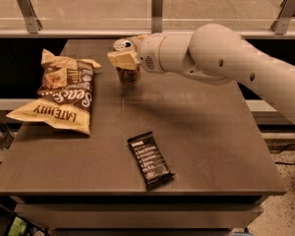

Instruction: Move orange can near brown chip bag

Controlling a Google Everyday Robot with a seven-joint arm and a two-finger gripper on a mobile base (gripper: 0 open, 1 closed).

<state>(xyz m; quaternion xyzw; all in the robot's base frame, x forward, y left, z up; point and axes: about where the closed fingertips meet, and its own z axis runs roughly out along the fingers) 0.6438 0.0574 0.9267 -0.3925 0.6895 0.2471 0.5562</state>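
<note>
The orange can [128,75] is held upright in my gripper [124,58], just above or at the table's back middle; its silver top shows above the fingers. The gripper is shut on the can, with a cream finger pad across its side. The brown chip bag [63,93] lies flat on the left side of the table, dark brown middle with white lettering and cream-yellow ends. The can is a short way to the right of the bag's top corner, not touching it.
A small flat black snack bar wrapper [150,159] lies near the table's [211,146] front middle. My white arm [226,58] reaches in from the right over the table's back half. A rail with metal posts [157,9] runs behind the table.
</note>
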